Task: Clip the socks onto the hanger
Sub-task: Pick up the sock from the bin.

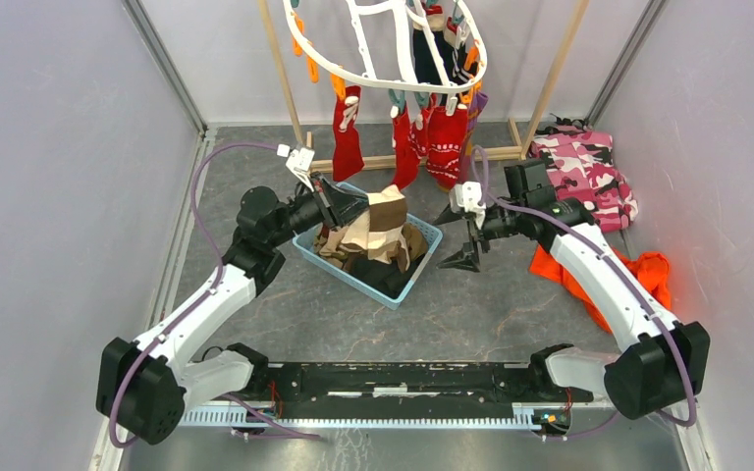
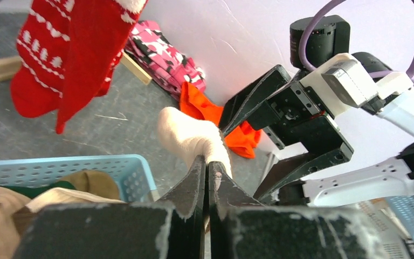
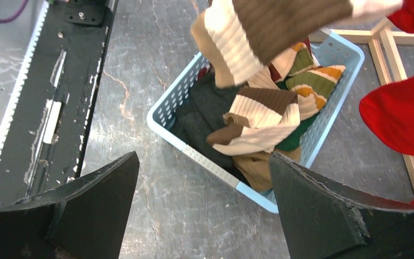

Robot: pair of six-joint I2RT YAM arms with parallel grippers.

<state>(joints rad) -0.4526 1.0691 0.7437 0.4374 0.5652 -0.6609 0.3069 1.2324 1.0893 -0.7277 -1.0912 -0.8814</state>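
Pinching a beige-brown striped sock by one end, my left gripper has its fingers pressed together on the fabric and holds it lifted over the blue basket, with the loose part draping down toward the pile. More socks, brown, cream, green and dark, lie heaped in that basket. Beyond it the white hanger hangs between the poles of the wooden rack, with red patterned socks clipped along its near rim. My right gripper hovers just right of the basket, jaws spread wide and holding nothing. Farther right, a pink camouflage garment and an orange cloth lie on the grey table.
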